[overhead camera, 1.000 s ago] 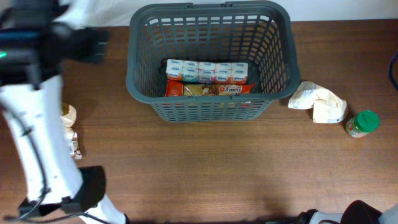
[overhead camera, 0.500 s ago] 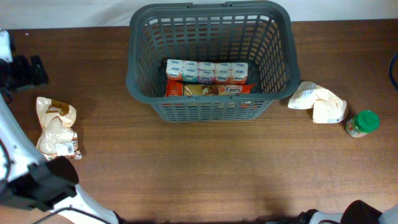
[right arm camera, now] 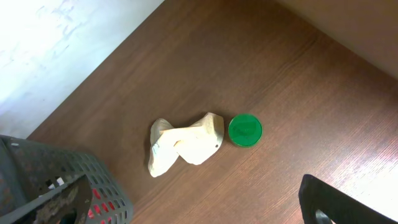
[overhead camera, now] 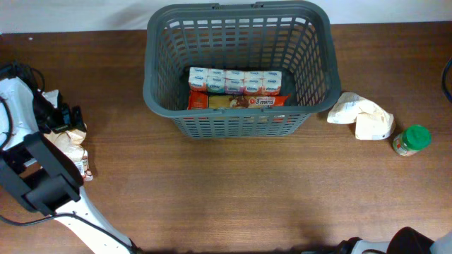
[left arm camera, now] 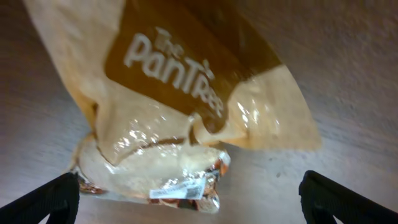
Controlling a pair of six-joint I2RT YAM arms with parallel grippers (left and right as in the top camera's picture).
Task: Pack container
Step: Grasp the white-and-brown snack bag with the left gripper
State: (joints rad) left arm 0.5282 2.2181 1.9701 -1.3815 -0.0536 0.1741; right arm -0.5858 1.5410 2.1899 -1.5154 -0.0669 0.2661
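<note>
Roughly half done, I'd say: the big dark grey slotted plastic basket (overhead camera: pixel 240 125) at 12 o'clock on the wooden counter (overhead camera: pixel 233 190) holds a row of small white cartons (overhead camera: pixel 234 80) and a red packet (overhead camera: pixel 247 101) reading "3 mins". Left to pack are the tan plastic bag (left arm camera: pixel 186 112) printed "The PanTree" at 9 o'clock, plus a crumpled cream bag (overhead camera: pixel 364 116) and a green-lidded jar (overhead camera: pixel 412 140) at 3 o'clock. The left end effector (left arm camera: pixel 196 198) hangs over the tan bag with fingers spread wide, and the right end effector (right arm camera: pixel 196 205) is spread and empty too.
</note>
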